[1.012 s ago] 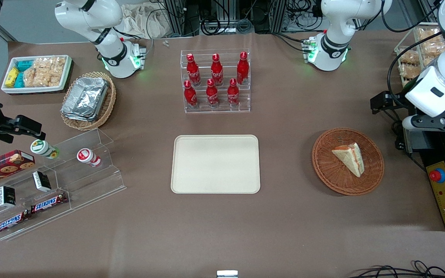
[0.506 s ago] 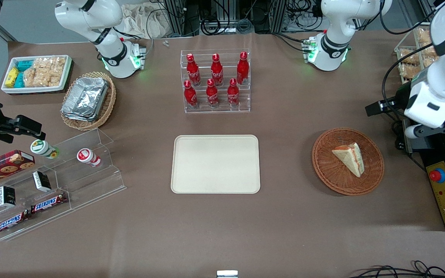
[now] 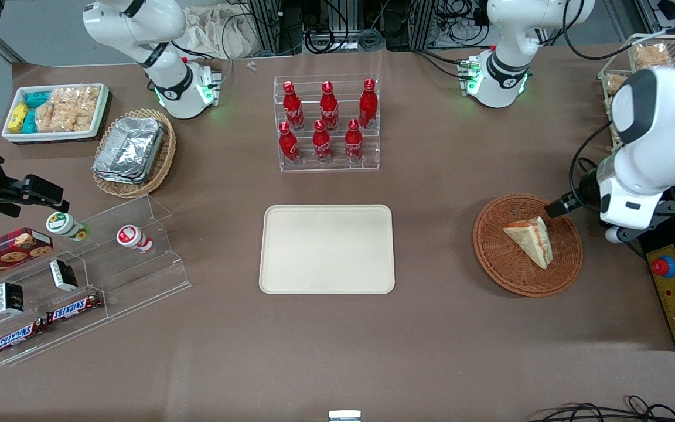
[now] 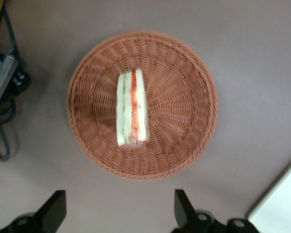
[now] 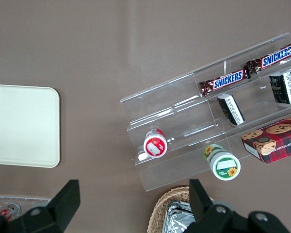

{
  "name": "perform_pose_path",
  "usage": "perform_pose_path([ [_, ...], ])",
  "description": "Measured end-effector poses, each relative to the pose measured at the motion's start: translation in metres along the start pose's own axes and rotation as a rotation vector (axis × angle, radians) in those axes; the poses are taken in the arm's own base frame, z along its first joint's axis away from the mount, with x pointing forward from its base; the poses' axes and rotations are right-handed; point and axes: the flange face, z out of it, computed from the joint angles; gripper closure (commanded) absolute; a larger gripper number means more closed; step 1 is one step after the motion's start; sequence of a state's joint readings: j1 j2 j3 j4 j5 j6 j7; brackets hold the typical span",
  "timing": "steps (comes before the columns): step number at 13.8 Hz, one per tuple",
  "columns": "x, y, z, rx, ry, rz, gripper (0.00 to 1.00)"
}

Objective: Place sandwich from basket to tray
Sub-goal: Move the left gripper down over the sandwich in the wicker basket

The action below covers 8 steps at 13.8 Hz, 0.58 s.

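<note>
The gripper [image 4: 119,213] hangs above the basket [image 4: 184,126] with its fingers spread wide and nothing between them, the sandwich [image 4: 132,108] lies in the basket, the tray [image 3: 326,248] is well apart, and two Snickers bars [image 5: 247,68] lie toward the parked arm's end.

Basket [image 4: 184,97]: woven wicker, reddish-brown, rough ribbed weave. Sandwich [image 4: 132,109]: soft pale bread, looks wrapped in shiny clear film. Tray [image 3: 327,248]: smooth matt cream surface. Counter [image 3: 431,328]: matt brown, flat. Pincer [image 4: 119,216] above basket: black matt fingers [image 4: 53,211], spread wide.
</note>
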<state>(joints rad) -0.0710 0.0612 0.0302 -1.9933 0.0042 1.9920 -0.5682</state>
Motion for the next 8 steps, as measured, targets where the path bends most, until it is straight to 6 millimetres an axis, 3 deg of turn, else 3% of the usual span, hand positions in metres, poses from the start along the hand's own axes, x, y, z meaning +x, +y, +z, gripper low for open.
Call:
perform_pose_path([
  [4, -0.005, -0.019, 0.088, -0.027, 0.043, -0.063, 0.00],
  [8, 0.004, -0.019, 0.149, -0.015, 0.037, -0.101, 0.00],
])
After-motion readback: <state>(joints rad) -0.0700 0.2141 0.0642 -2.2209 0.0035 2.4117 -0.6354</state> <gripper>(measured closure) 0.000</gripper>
